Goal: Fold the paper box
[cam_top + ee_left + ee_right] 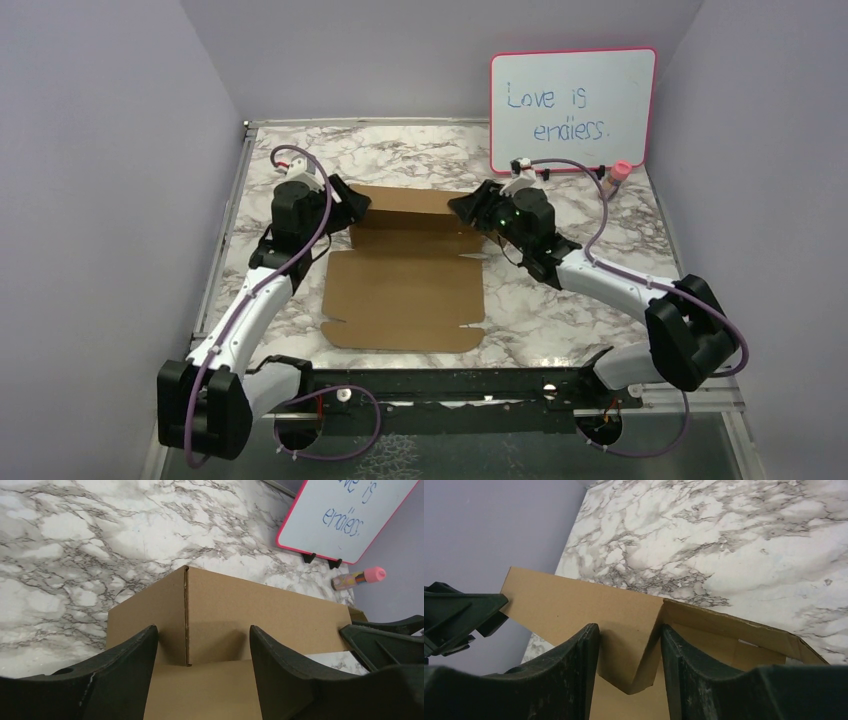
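Currently: paper box [405, 290], rear wall raised; left claw [354, 205], right claw [460, 208] spread wide astride corners; we judge side flaps next.

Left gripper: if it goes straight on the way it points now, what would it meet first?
Most likely the upright wall of the paper box, at its corner fold straight ahead of the open left gripper; how near is unclear.

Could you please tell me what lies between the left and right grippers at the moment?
Only the paper box: its raised far wall spans from the left gripper to the right gripper, seen best in the top external view.
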`<state>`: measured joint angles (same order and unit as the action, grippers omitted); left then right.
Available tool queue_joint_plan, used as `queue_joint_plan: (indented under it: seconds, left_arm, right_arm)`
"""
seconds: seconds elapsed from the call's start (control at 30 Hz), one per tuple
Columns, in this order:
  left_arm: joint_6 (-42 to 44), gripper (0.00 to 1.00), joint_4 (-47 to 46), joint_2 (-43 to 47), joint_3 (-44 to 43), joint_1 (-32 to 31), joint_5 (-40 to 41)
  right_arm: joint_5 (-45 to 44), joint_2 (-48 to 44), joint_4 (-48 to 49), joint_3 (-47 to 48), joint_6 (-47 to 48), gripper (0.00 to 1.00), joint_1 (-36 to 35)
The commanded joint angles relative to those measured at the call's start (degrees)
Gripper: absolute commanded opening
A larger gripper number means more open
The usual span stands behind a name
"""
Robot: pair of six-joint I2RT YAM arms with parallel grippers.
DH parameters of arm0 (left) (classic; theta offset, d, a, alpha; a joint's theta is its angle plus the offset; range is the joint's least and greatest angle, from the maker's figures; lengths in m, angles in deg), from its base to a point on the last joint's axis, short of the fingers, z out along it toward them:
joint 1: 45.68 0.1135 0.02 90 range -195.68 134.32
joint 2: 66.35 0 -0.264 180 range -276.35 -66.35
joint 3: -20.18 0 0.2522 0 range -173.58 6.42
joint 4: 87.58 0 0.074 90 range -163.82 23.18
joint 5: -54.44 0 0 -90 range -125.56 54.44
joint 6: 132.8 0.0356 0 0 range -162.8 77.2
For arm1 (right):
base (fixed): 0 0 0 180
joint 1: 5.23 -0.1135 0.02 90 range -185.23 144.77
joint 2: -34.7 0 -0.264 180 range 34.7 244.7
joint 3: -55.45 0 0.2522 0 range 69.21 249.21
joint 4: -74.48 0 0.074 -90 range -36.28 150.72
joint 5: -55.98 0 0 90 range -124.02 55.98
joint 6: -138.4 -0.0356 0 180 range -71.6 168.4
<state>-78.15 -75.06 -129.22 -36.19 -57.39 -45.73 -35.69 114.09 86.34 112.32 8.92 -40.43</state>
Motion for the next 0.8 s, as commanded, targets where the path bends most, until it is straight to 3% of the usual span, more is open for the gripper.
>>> queue_joint_plan:
  seconds: [0.0,0.17,0.43,0.6,0.77]
  left_arm:
    - [2.04,0.68,6.53,3.89,0.16,-0.4,3.3]
    - [4.9,0.8,12.09,5.04,0.67,-0.42,8.87]
    - [13.39,0.87,18.37,9.25,-5.71,-0.38,17.82]
    - [18.29,0.87,21.49,7.41,-11.84,-0.55,14.41]
    - [19.79,0.87,22.14,4.17,-15.55,-2.51,10.24]
  right_arm:
    - [7.54,3.04,3.45,2.94,-1.48,0.51,-0.32]
    - [8.09,5.73,3.57,4.43,0.26,0.51,-0.07]
    - [5.96,2.98,2.85,4.55,4.77,0.65,0.33]
    - [4.42,-1.79,4.39,1.41,6.67,0.73,0.56]
    - [-1.05,-6.69,3.23,-2.32,8.59,0.74,0.63]
